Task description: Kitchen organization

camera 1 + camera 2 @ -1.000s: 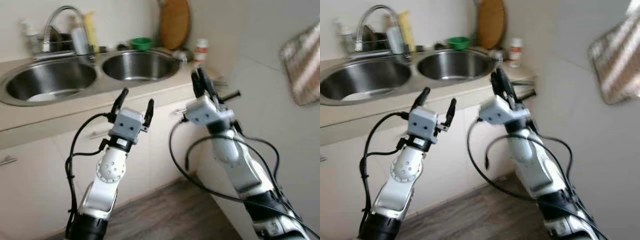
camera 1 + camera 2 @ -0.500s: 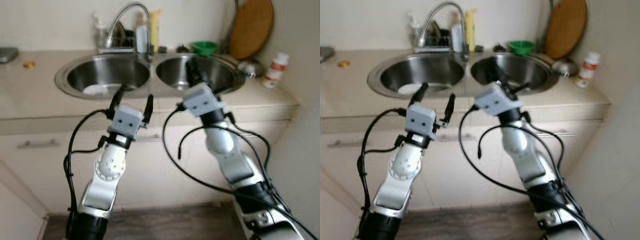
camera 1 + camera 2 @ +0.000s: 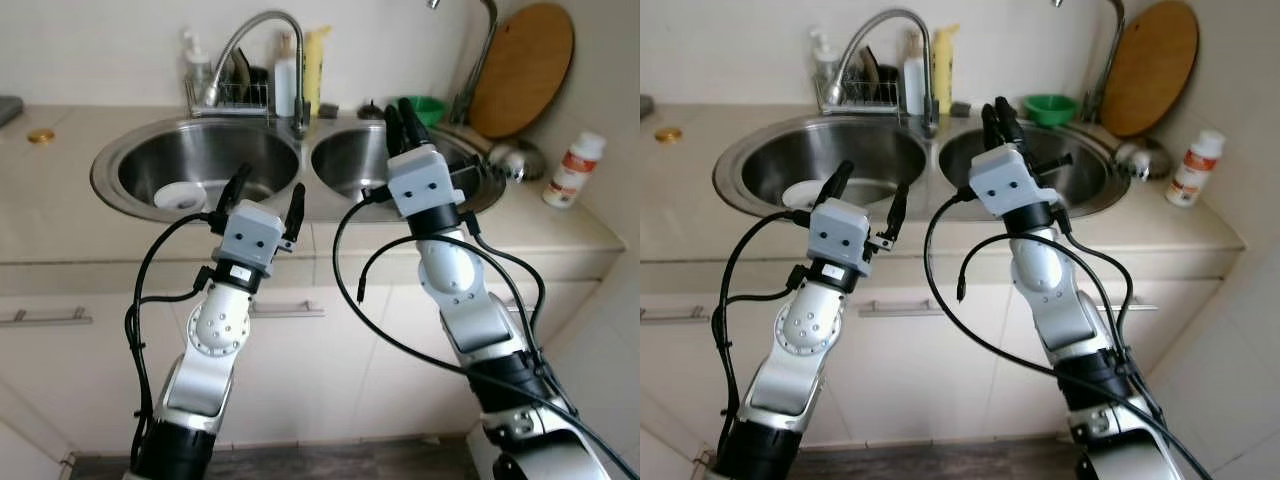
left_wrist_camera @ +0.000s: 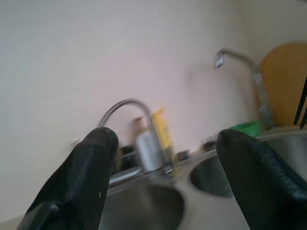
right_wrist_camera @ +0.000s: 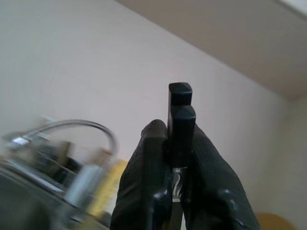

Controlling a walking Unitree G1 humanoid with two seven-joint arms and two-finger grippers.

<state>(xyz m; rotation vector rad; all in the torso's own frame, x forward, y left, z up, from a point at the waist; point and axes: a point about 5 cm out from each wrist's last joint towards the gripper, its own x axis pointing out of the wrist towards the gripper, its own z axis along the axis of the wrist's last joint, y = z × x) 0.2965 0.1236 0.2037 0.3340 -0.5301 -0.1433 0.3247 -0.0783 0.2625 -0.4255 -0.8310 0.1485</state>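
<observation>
I face a steel double sink (image 3: 110, 160) set in a beige counter. My left gripper (image 3: 271, 184) is raised in front of the left basin, open, with nothing between its fingers (image 4: 96, 158). My right gripper (image 3: 402, 112) points upward before the right basin, shut on a slim black utensil (image 5: 180, 103) that sticks out just past the fingertips; a silvery part of it shows lower between the pads. A white dish (image 3: 180, 196) lies in the left basin.
A curved tap (image 3: 262, 35), a wire rack with bottles (image 3: 288, 75) and a yellow bottle (image 3: 318, 60) stand behind the sink. To the right are a green bowl (image 3: 432, 104), a round wooden board (image 3: 522, 70) and a white red-labelled bottle (image 3: 572, 170). Cabinet doors lie below the counter.
The camera has swung left, so the sink now sits square in front instead of off to the left. Both arms keep their raised pose; the right gripper stays shut on the utensil.
</observation>
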